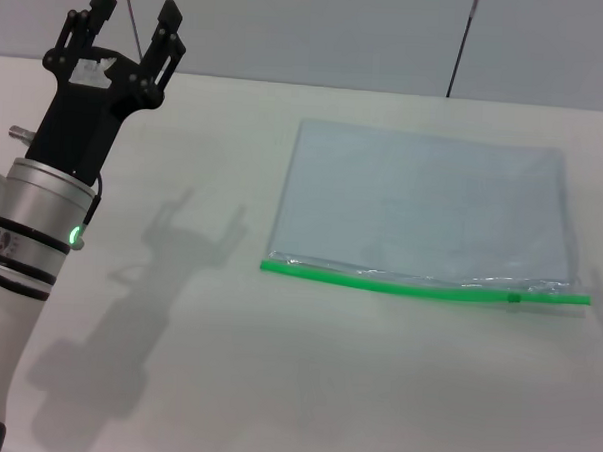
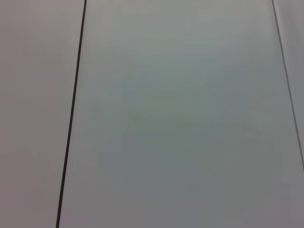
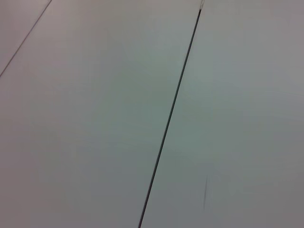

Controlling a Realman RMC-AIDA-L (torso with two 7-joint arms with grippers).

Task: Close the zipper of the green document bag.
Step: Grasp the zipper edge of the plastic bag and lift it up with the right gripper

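- Overhead, from the head view, the green document bag (image 1: 422, 206) lies flat on the worktop (image 1: 275, 385), its zipper (image 1: 424, 285) along the near edge, slider (image 1: 515, 296) towards the right end; I see nothing inside it. The left gripper (image 1: 130, 23) is raised well apart to the left, jaws released, seemingly not yet engaged.
- Left wrist view: only blank panels and a dark seam.
- Right wrist view: likewise; the right gripper is unseen.
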